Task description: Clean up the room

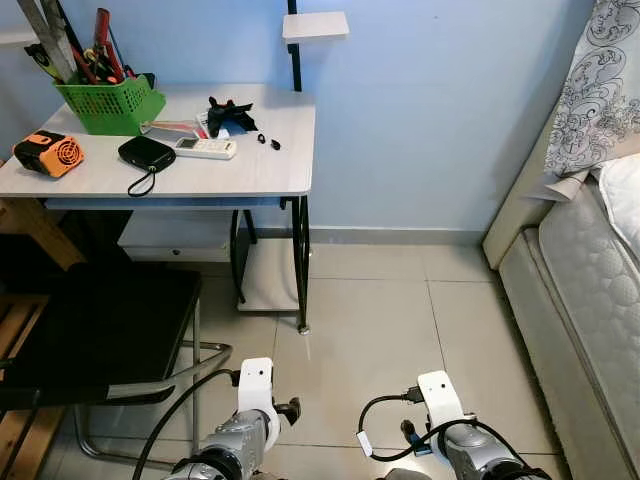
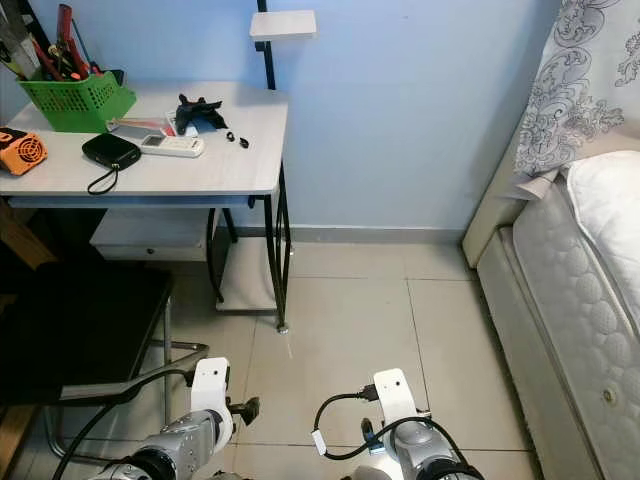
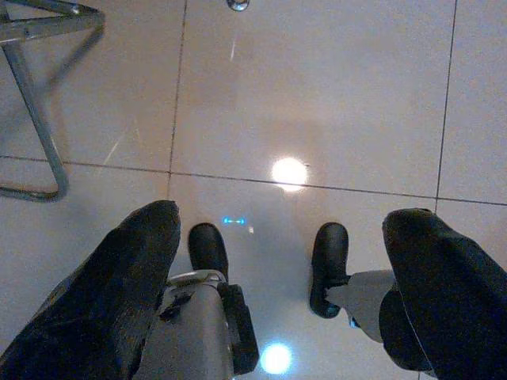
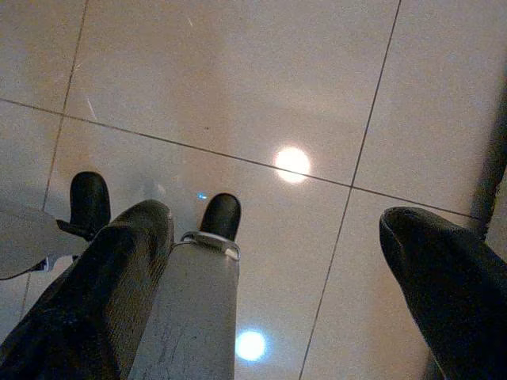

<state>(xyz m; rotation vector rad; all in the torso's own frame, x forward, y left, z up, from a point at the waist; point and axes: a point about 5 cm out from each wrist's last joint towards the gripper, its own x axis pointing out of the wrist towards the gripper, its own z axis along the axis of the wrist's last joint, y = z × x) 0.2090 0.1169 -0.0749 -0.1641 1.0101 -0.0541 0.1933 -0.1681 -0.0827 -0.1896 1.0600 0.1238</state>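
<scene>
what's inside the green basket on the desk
The green basket holds upright hand tools with red and dark handles, sticking out above its rim. Their lower parts and whatever lies at the bottom are hidden by the basket's walls.

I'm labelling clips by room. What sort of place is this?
Most likely a small bedroom with a work corner: a mattress on the right, a desk holding a green basket of tools, and a black chair.

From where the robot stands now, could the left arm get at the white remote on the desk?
Probably not yet. The left gripper hangs low over the floor tiles, open, while the white remote lies well ahead on the desk. Open floor lies between that arm and the desk, so it would likely need to walk closer.
</scene>
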